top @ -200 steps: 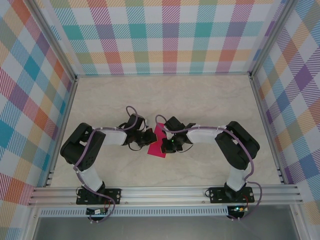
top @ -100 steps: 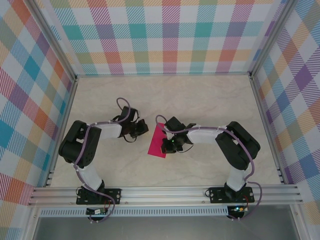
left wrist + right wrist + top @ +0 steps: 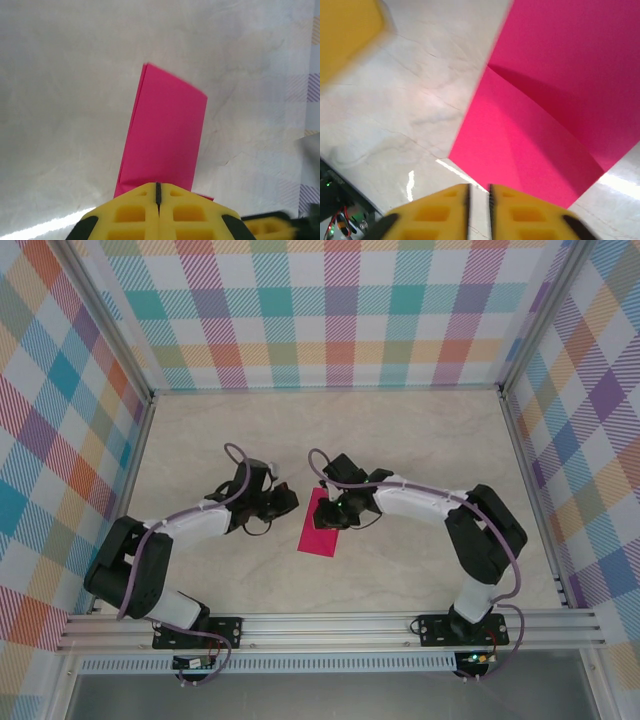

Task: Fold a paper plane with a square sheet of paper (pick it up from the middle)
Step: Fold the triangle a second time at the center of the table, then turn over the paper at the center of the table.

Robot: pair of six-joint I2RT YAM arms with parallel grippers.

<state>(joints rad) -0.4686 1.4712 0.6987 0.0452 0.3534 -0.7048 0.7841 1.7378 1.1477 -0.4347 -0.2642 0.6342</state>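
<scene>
Paper sheet [image 3: 321,527], magenta-pink and doubled into a narrow rectangle, lay flat on the marbled table [image 3: 430,450] between the two arms. The left gripper [image 3: 287,502] sat pinched fully shut just beside its left edge, holding nothing. The right gripper [image 3: 337,512] hung over its far end, jaws a slit apart and apparently empty. Light, limp and easily creased, the sheet would likely slide. Its slightly lifted upper flap looked the best purchase.

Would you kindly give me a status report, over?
Left gripper shut, empty. Right gripper slightly open, empty. Folded magenta-pink paper sheet lying on pale table, between them. No obstruction.
</scene>
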